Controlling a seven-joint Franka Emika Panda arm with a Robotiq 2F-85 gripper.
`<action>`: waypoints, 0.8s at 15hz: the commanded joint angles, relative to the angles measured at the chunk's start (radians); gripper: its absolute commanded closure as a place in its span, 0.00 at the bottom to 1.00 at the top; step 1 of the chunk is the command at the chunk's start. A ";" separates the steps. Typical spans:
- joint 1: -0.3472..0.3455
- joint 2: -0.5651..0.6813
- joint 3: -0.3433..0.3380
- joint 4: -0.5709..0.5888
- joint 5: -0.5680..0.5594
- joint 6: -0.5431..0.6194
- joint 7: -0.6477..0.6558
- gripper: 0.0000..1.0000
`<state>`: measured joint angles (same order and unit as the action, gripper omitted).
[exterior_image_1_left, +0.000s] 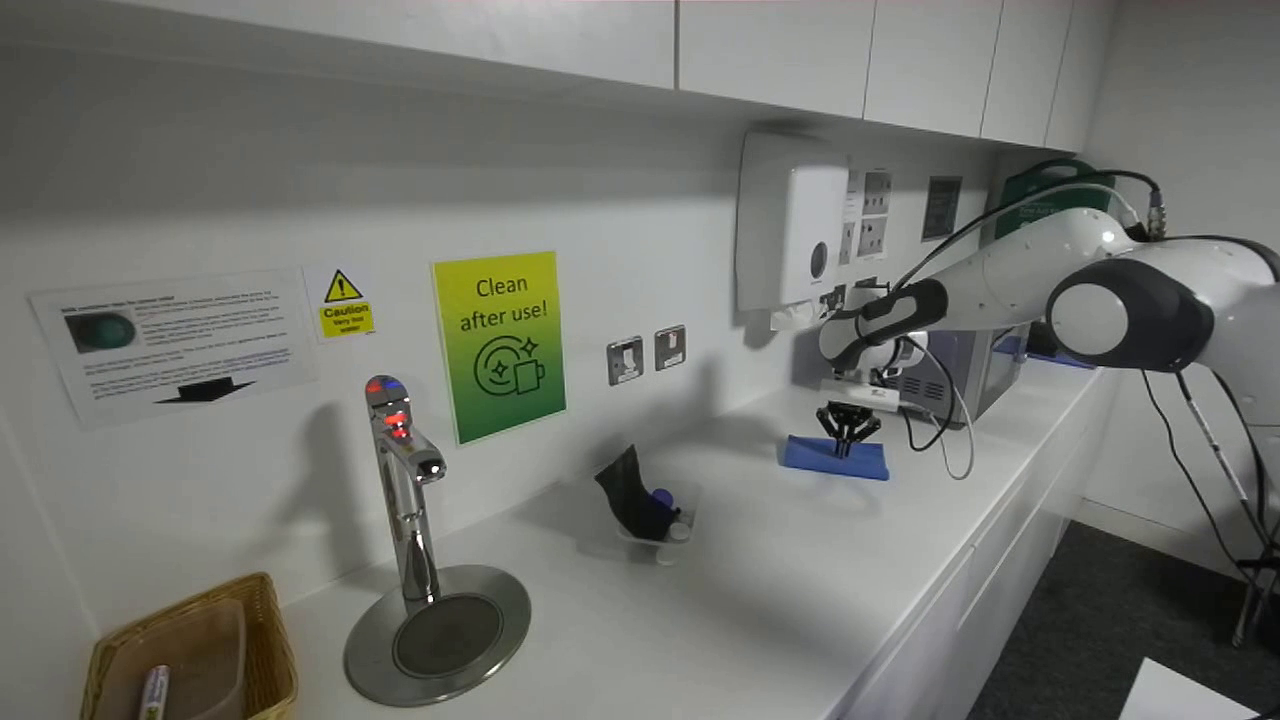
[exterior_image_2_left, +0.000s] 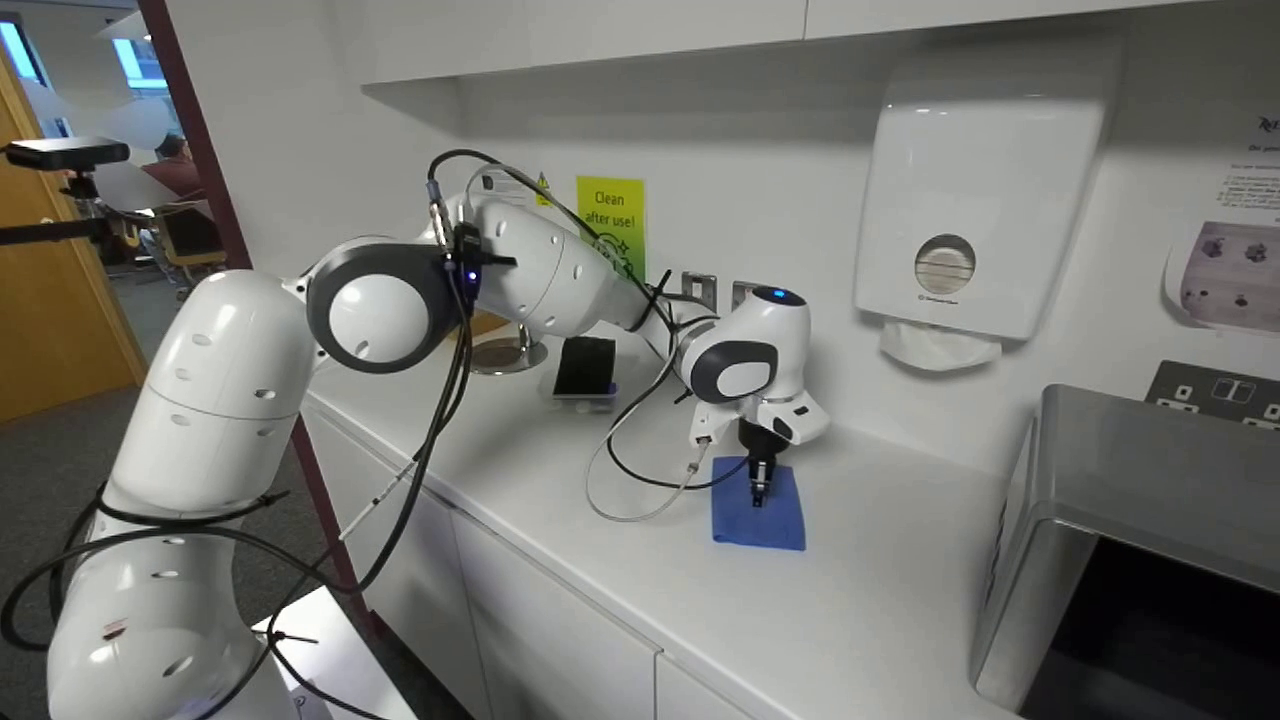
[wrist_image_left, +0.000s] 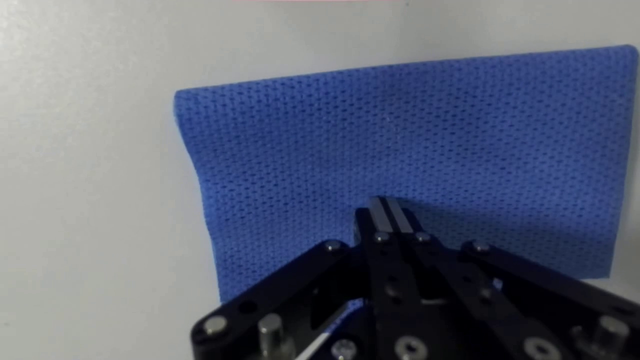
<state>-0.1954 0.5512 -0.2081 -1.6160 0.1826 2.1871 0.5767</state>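
Note:
A folded blue cloth (wrist_image_left: 300, 145) lies flat on the white counter, filling much of the wrist view. Both exterior views show it as well, the cloth (exterior_image_1_left: 810, 455) being on the stretch of counter near the microwave. Directly over its middle, my gripper (wrist_image_left: 386, 201) points down with its fingers together and no cloth visible between them. The gripper (exterior_image_2_left: 759, 500) stands at the cloth's surface or just above it; whether the tips touch cannot be told. Part of the cloth is hidden beneath the gripper.
A microwave (exterior_image_2_left: 1120, 480) stands beside the cloth, under wall sockets. A towel dispenser (exterior_image_1_left: 790, 220) hangs on the wall. Further along are a clear tub (exterior_image_1_left: 690, 510) with a black pouch (exterior_image_1_left: 635, 500), a tap (exterior_image_1_left: 405, 490) and a wicker basket (exterior_image_1_left: 270, 640). Cables loop beside the wrist.

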 joint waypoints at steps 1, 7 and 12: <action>0.005 -0.110 -0.010 -0.145 -0.006 0.030 -0.058 1.00; 0.020 -0.200 -0.020 -0.289 -0.038 0.062 -0.087 1.00; 0.030 -0.274 -0.041 -0.413 -0.103 0.155 -0.073 1.00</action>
<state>-0.1864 0.3672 -0.2207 -1.9012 0.1228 2.2597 0.5139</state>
